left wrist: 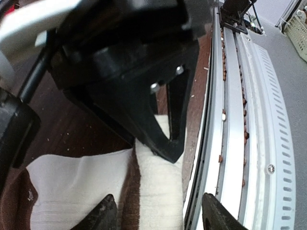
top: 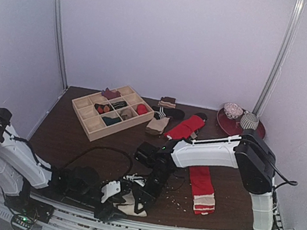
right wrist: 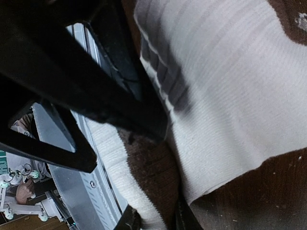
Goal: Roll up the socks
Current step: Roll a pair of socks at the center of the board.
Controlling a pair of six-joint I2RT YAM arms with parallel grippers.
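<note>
The right gripper (right wrist: 153, 221) has its two fingers almost together, and a fold of the cream sock (right wrist: 230, 96) is pinched between them, at the place where the brown band of the sock meets the cream part. The left gripper (left wrist: 158, 211) is just beside it and faces it. Its fingers stand well apart, one on each side of the sock end, and they hold nothing; one finger is over the fabric and the other is over the metal rail (left wrist: 259, 120). The cream sock lies flat and partly folded on the dark table (top: 77, 149), well in front of the wooden tray (top: 82, 119), at the table edge nearest to the arm bases. The red sock (top: 202, 185) lies stretched out to the front right of the tray. Its white-striped end points away from the tray, and it is apart from both grippers. Small crumbs lie on the table between the two socks.
</note>
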